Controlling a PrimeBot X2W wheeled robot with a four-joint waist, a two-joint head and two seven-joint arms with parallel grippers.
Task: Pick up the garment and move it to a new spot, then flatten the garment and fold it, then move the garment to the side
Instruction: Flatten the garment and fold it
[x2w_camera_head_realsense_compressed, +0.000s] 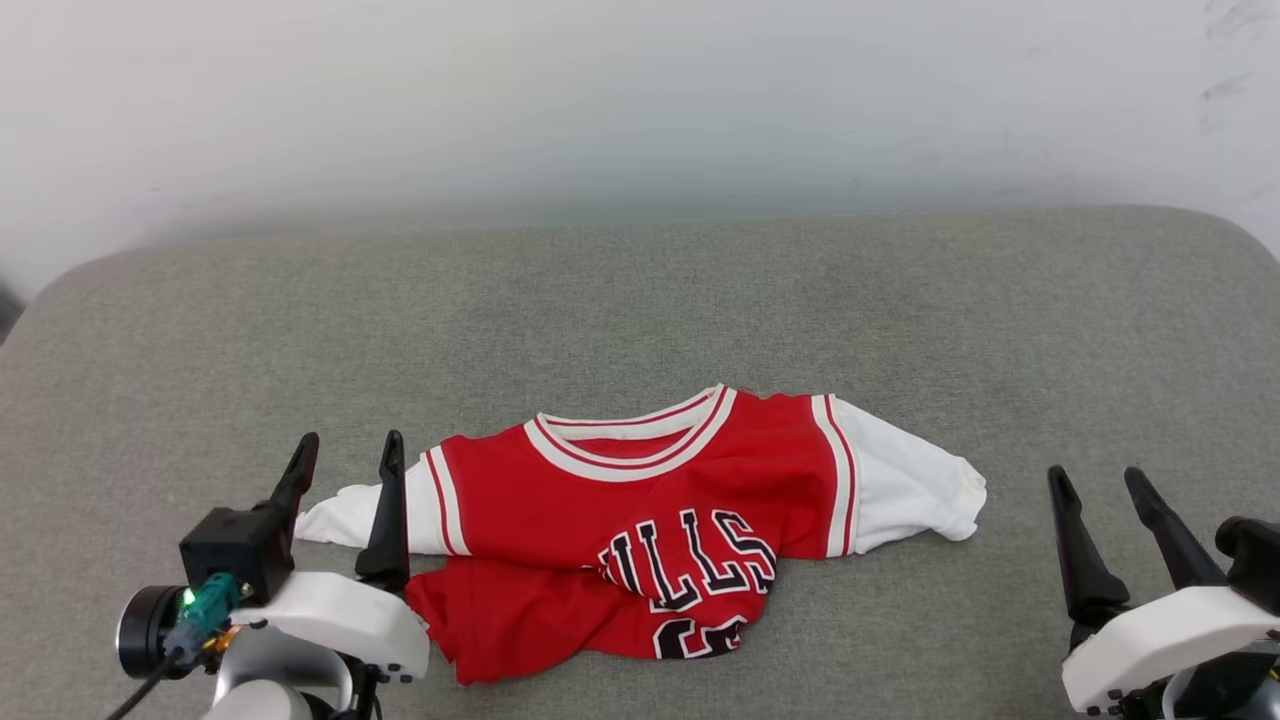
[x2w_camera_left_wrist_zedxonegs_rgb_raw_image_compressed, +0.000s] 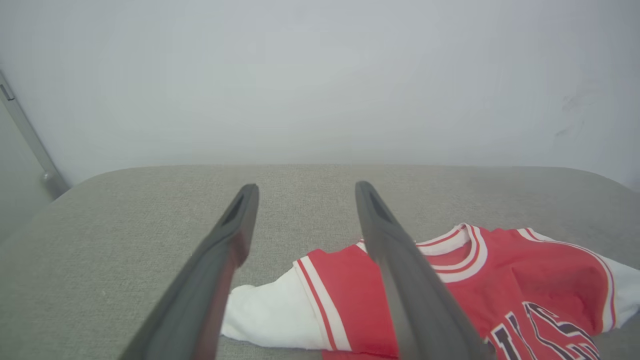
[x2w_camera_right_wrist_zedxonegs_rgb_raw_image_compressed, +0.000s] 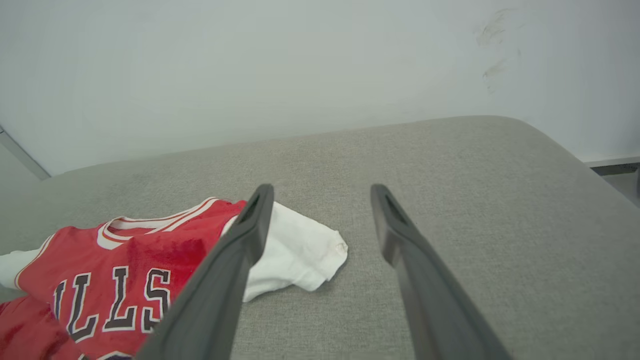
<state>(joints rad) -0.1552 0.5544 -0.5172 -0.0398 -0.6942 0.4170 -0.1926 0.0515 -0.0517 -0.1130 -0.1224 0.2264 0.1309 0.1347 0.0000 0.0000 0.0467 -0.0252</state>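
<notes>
Grey fabric-covered counter (x2w_camera_head_realsense_compressed: 700, 300), rounded corners, pale wall (x2w_camera_head_realsense_compressed: 600, 100) behind.

Item: garment (x2w_camera_head_realsense_compressed: 640, 510), red jersey with white sleeves, striped collar and black lettering (lower part rumpled and turned over on itself). It lies at 6 o'clock on the counter, collar toward 12.

Left tool (x2w_camera_head_realsense_compressed: 350, 440): at 8 o'clock, fingers spread wide, holding nothing. One finger crosses the adjacent white sleeve; it is above the sleeve, not touching.

Right tool (x2w_camera_head_realsense_compressed: 1095, 475): at 4 o'clock, spread wide, empty, apart from the other sleeve.

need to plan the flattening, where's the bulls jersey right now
In the head view the Bulls jersey lies rumpled on the grey cushion, low and centre, one white sleeve by the left gripper and the other short of the right gripper.
</notes>
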